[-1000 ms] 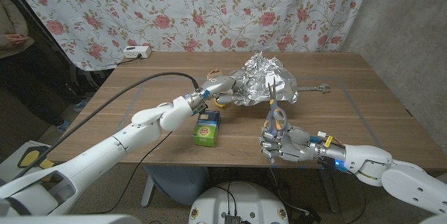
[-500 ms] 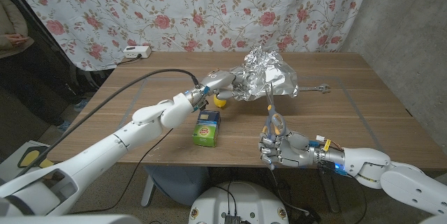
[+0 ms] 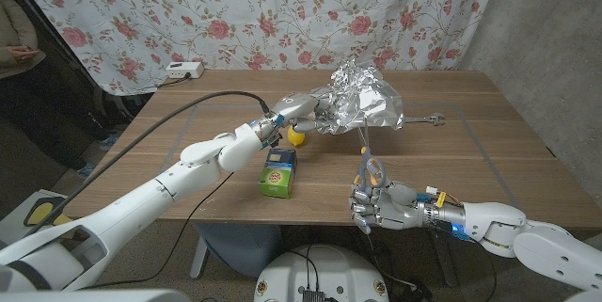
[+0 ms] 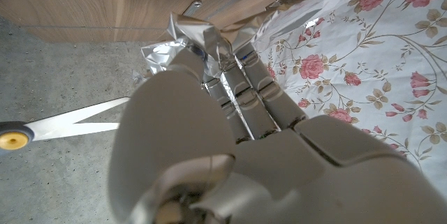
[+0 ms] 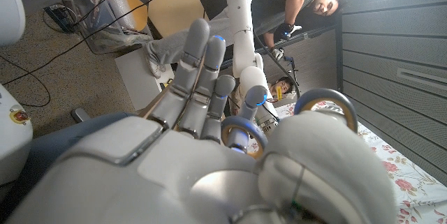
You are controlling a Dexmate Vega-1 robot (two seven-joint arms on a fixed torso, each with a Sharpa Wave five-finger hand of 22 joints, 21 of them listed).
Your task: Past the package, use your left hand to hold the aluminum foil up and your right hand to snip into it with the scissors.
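My left hand [image 3: 303, 110] grips the crumpled aluminum foil [image 3: 364, 97] by its left edge and holds it lifted above the table, past the blue and green package [image 3: 277, 172]. My right hand [image 3: 376, 203] holds the scissors [image 3: 366, 151] upright by their orange and grey handles, near the table's front edge. The blade tips come up to the foil's lower edge; I cannot tell whether they touch. In the left wrist view, my fingers [image 4: 237, 91] clamp the foil [image 4: 171, 39], and the slightly parted scissors blades [image 4: 77, 119] point at it. A handle ring [image 5: 325, 102] sits by my right hand [image 5: 230, 154].
A yellow object [image 3: 297, 135] lies under the lifted foil's left end. A metal tool [image 3: 428, 119] lies right of the foil. A white power strip [image 3: 183, 70] sits at the back left of the wooden table [image 3: 489, 151]. A person [image 3: 14, 53] stands at the left edge.
My left hand has raised the foil off the table. My right hand has drawn slightly back toward the front edge with the scissors still upright.
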